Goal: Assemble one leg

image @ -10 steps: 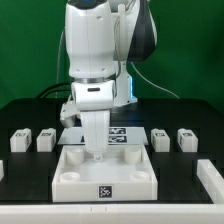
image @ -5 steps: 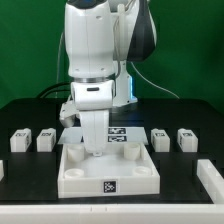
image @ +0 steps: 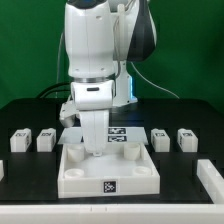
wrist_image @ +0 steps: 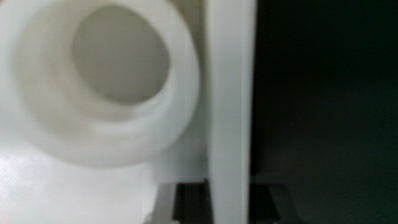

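A large white tray-like part (image: 85,186) with round corner sockets lies in the middle of the black table, with a tag on its front wall. My gripper (image: 96,150) reaches down at the tray's rear left area. In the wrist view my gripper (wrist_image: 228,205) has a dark finger (wrist_image: 189,204) on each side of the tray's thin upright wall (wrist_image: 231,100), beside a round socket (wrist_image: 116,75). It looks shut on that wall. Small white legs lie loose: two at the exterior view's left (image: 20,140) (image: 45,140) and two at its right (image: 160,139) (image: 185,139).
The marker board (image: 127,133) lies just behind the tray. White pieces are cut off by the exterior view's left edge (image: 2,168) and right edge (image: 212,176). The arm's big white body stands over the tray's rear.
Between one second and half a second ago the tray shifted slightly toward the exterior view's right and rear with my gripper. It has held still since.
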`<state>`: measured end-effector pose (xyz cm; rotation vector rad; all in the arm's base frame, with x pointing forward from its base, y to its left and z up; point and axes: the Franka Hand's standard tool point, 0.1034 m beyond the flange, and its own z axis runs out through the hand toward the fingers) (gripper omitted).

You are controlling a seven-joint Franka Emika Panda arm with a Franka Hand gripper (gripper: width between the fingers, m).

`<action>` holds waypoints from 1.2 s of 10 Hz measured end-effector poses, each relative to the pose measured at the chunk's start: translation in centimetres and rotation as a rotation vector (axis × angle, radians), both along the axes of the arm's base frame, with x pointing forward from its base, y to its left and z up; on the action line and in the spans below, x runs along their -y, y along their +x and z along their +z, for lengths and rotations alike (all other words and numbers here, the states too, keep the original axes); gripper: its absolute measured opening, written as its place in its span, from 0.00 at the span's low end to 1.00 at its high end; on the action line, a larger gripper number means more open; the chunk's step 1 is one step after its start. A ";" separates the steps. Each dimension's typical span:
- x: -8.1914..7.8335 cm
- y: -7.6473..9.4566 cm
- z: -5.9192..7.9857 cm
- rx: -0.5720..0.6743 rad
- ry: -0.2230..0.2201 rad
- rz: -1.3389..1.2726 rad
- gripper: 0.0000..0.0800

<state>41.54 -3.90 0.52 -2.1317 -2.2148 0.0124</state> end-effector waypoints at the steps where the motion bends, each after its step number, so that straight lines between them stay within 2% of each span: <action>1: -0.1 0.2 0.1 0.002 0.000 -0.005 0.07; 2: -1.2 1.5 0.2 0.004 0.002 -0.044 0.07; 4: -4.6 5.1 0.4 0.029 0.018 -0.037 0.07; 7: -8.5 7.4 0.1 0.050 0.032 -0.055 0.07; 12: -8.8 7.4 0.0 0.045 0.034 -0.054 0.07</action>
